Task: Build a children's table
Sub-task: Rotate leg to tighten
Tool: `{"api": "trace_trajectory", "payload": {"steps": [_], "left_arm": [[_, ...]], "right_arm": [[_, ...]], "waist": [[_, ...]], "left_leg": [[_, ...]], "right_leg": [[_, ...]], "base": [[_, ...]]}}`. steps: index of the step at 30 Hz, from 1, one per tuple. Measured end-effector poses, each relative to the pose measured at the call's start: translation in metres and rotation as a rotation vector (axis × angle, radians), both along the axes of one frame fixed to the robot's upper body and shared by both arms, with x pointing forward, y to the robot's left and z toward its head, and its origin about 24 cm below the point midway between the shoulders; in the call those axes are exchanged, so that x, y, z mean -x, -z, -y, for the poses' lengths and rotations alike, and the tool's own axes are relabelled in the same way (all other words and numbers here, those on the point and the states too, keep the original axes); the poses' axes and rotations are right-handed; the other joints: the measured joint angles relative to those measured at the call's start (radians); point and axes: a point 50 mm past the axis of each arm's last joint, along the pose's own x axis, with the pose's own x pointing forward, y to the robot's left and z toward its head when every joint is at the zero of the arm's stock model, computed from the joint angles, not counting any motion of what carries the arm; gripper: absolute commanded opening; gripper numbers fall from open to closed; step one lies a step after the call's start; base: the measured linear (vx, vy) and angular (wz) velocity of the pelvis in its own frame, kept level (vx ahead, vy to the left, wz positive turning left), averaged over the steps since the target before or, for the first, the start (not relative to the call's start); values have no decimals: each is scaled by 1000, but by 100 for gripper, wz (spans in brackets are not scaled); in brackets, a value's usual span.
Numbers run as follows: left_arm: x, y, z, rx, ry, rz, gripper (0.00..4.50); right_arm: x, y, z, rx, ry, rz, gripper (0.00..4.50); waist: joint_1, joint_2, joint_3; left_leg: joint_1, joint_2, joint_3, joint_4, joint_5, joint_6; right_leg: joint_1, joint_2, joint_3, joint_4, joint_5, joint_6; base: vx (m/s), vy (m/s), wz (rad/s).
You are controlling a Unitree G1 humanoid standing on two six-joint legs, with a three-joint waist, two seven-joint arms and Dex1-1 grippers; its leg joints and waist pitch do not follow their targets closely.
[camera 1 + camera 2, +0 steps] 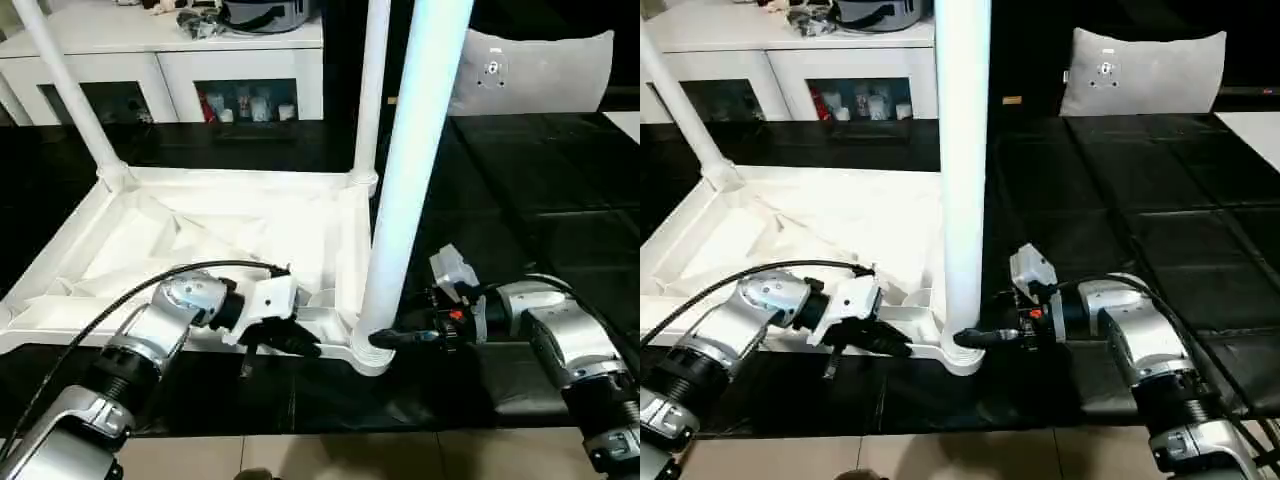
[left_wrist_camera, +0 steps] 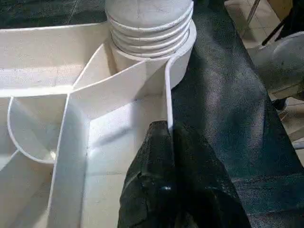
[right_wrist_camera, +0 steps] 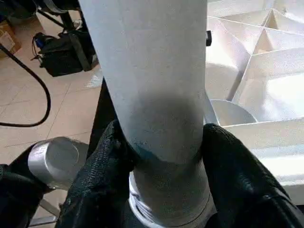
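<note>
Right now we have the tabletop (image 1: 230, 225) lying upside down on the black-covered work table (image 1: 520, 200), its ribbed underside facing up. Three legs stand in its corner sockets: the near leg (image 1: 415, 170) rises from the near right-hand corner socket (image 1: 368, 352), a second leg (image 1: 370, 90) stands at the far right-hand corner, and a third leg (image 1: 65, 85) leans up from the far left-hand corner.

Our left claw (image 1: 295, 345) is pinched shut on the near rim of the tabletop, just beside the near socket; from the left wrist we see its black fingers (image 2: 161, 156) closed over the thin white wall, with the threaded foot of the near leg seated in the socket beyond.

Our right claw (image 1: 980, 338) reaches in level from the right and sits around the base of the near leg. From the right wrist we see its fingers (image 3: 107, 161) pressed against both sides of the leg, just above the threads, so it has hold of that leg.

Behind the work table stand a white cabinet (image 1: 160, 60) with glass doors and a grey cushion (image 1: 530, 70).
</note>
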Motion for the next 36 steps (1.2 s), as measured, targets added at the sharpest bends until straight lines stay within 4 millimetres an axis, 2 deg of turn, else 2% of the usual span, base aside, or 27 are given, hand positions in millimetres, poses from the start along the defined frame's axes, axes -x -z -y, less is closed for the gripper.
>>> {"api": "trace_trajectory", "payload": {"steps": [7, 9, 11, 14, 15, 21, 24, 25, 27, 29, 30, 33, 36], "left_arm": [[0, 0, 1, 3, -10, -8, 0], [-2, 2, 8, 9, -54, -23, 0], [-4, 3, 11, 18, -98, -24, 0], [-12, 6, 17, 32, -249, -42, 0], [-15, 7, 21, 35, -306, -45, 0], [-29, 11, 46, 85, -556, -70, 0], [-34, 13, 61, 115, -650, -63, 0], [-35, 13, 65, 120, -671, -53, 0], [-37, 12, 73, 121, -700, -39, 0], [-37, 11, 77, 120, -708, -27, 0], [-37, 11, 78, 120, -709, -23, 0], [-37, 9, 77, 116, -681, -1, 0], [-36, 8, 73, 117, -627, 34, 0]], "right_arm": [[1, 0, 1, -2, 9, -31, 191], [4, 3, 1, -10, 65, -41, 191], [3, 3, 3, -5, 123, -45, 191], [-4, 7, 1, -3, 311, -20, 191], [-8, 9, -2, -9, 402, -18, 191], [-30, 12, -18, 4, 796, 6, 190], [-39, 12, -25, 4, 943, 17, 190], [-41, 12, -26, 3, 977, 24, 190], [-44, 12, -27, 0, 1040, 41, 246], [-44, 12, -30, -16, 1072, 41, 262], [-44, 12, -31, -23, 1079, 41, 282], [-43, 12, -30, -41, 1077, 46, 304], [-37, 12, -22, -80, 1032, 61, 325]], "waist": [[2, 0, 0], [8, 0, 0], [5, 1, -1], [-8, 0, -1], [-22, 1, -1], [-86, 5, -3], [-99, 5, -3], [-101, 5, -3], [-102, 7, -4], [-101, 8, -4], [-101, 9, -5], [-97, 11, -6], [-90, 12, -5]], "left_leg": [[0, 0, 0, 1, 0, 0], [1, 0, 0, 1, 0, 0], [2, -1, 0, 2, 0, 0], [14, -1, 1, 2, 0, 0], [15, -2, 1, 2, 0, 0], [15, -7, 0, 1, 0, 0], [14, -9, -1, 1, 0, 1], [14, -9, -1, 1, 0, 1], [13, -10, -1, 1, 0, 1], [13, -11, -1, -1, 0, 2], [13, -11, -1, -3, 0, 2], [10, -11, -2, -7, 0, 2], [7, -11, -2, -11, 0, 2]], "right_leg": [[0, 0, 0, 0, 0, 0], [2, -1, 0, 1, 0, 0], [3, -3, 0, 2, 0, 0], [10, -5, 1, 2, -3, 6], [10, -8, 0, 2, -4, 6], [11, -13, -6, -7, -4, 7], [9, -14, -4, -8, -4, 7], [9, -15, -4, -8, -4, 7], [8, -15, -3, -8, -4, 7], [8, -15, -3, -8, -3, 7], [8, -15, -3, -7, -3, 7], [8, -15, -3, -7, -2, 7], [4, -15, -5, -6, 0, 3]], "base": [[0, 0, 0], [0, 0, 0], [0, 0, 0], [0, 0, 0], [0, 0, 0], [0, 0, 0], [0, 0, 0], [0, 0, 0], [0, 0, 0], [0, 0, 0], [0, 0, 0], [0, 0, 0], [0, 0, 0]]}}
